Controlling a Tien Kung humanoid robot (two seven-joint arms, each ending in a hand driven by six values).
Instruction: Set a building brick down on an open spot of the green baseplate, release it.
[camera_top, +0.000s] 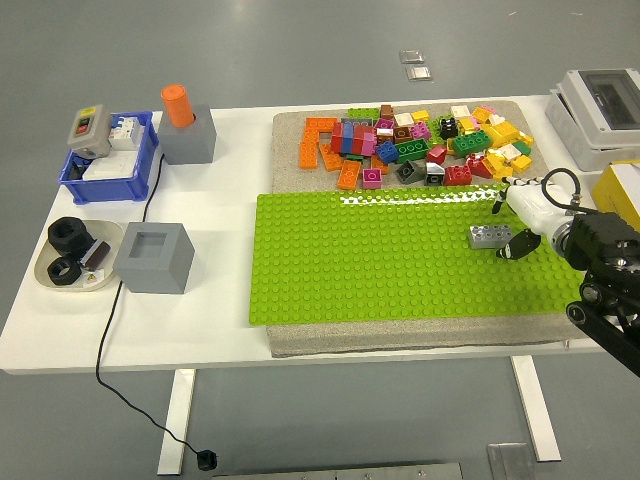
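Here my right hand (520, 225) is open at the end of the grey brick (488, 236) on the green baseplate (380, 260), right of frame; it seems light, stiff, slick.

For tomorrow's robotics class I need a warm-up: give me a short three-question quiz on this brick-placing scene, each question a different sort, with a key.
1. True or false: the green baseplate is crowded with bricks.
2. Which hand is at the grey brick? A) left B) right
3. Fill in: the loose brick pile lies at the baseplate's ___ edge.

Key: 1 false, only the grey brick sits on it; 2 B; 3 far.
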